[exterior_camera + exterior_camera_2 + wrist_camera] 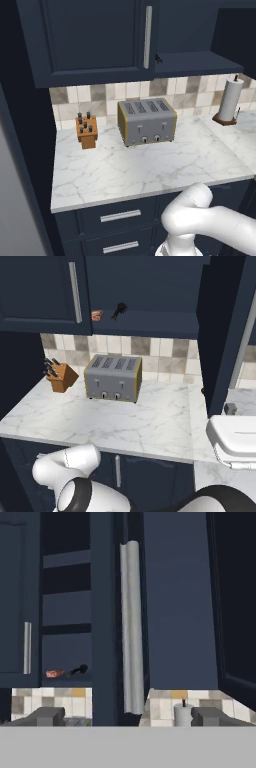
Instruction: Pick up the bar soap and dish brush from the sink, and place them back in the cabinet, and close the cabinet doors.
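Observation:
The bar soap [97,315] and the black dish brush [119,310] lie side by side on the navy shelf of the cabinet [150,323]. In the hand view the bar soap [54,673] and dish brush [77,670] sit far off at lower left. The right cabinet door [220,331] stands swung out, and its silver bar handle [131,627] rises close in front of my gripper [127,716]. The gripper is open with nothing between its fingertips [47,716]. The left door's handle [75,291] is beside the soap. The sink is out of view.
A grey toaster [147,121] and a wooden knife block [86,131] stand on the marble counter [150,170]. A paper towel roll [230,100] stands at the right. Navy drawers [120,216] run below the counter edge.

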You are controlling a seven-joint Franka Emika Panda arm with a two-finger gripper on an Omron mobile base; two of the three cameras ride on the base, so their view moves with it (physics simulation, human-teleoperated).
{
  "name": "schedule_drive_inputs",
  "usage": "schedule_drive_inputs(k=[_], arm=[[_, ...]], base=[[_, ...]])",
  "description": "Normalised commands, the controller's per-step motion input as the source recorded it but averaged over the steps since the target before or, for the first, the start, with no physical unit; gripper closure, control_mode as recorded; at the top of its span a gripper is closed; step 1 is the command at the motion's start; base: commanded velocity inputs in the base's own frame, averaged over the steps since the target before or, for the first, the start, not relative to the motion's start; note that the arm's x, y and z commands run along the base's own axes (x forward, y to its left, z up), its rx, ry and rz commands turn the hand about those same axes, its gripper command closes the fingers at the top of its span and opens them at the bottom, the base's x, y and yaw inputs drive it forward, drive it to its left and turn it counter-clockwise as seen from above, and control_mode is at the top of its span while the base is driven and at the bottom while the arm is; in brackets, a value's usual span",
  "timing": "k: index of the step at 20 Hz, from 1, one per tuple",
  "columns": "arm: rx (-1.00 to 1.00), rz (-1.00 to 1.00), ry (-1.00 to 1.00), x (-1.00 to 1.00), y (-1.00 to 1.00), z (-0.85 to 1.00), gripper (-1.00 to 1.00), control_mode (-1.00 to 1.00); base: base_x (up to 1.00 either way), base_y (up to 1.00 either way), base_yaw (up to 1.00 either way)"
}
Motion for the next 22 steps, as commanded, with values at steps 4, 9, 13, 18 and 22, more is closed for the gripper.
schedule_drive_inputs(k=[4,9,13,18,22], arm=[[0.00,0.06,0.00,0.16,-0.23,-0.02,-1.00,-1.00],[0.00,0.06,0.00,0.14,-0.21,-0.06,-1.00,-1.00],[0.00,0.07,0.00,0.18,-0.07,-0.18,-1.00,-1.00],[0.00,0.06,0.00,0.20,-0.05,-0.13,-1.00,-1.00],[0.00,0.05,0.00,0.21,-0.14,-0.01,-1.00,-1.00]], base=[[0.00,0.00,0.00],[0.00,0.00,0.00],[0.00,0.00,0.00],[0.00,0.00,0.00],[0.00,0.00,0.00]])
